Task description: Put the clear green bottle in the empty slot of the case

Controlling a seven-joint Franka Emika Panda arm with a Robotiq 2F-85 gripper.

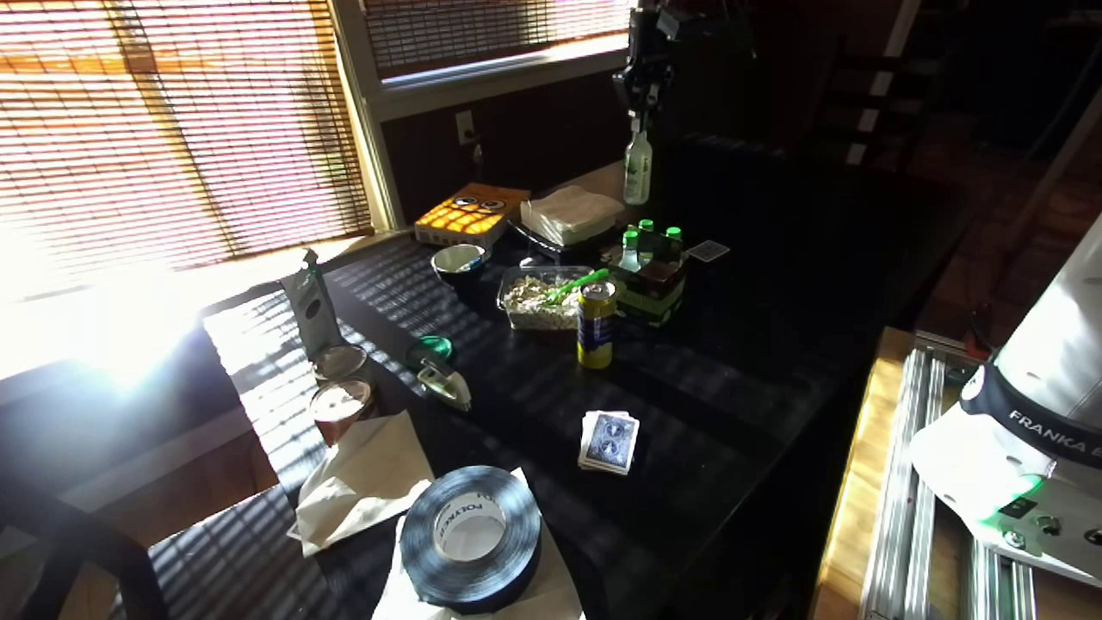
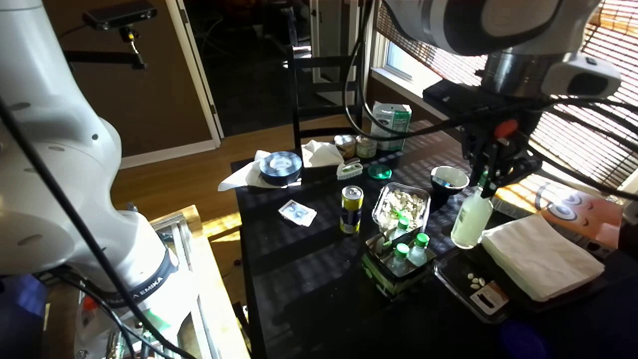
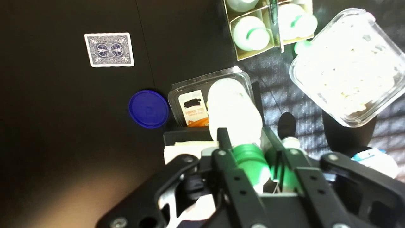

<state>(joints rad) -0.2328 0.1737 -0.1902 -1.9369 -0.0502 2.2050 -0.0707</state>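
Green bottle (image 2: 471,223) in one gripper (image 3: 245,134), three bottles (image 2: 417,256) in one case (image 2: 379,277)

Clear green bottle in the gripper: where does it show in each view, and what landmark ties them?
In an exterior view: clear green bottle at upper middle, above the bottle carrier.
In an exterior view: clear green bottle right of centre, up and right of the bottle carrier.
Wrist view: clear green bottle near centre, below the bottle carrier.
Shared landmark: the bottle carrier, cut off at the wrist view's top.
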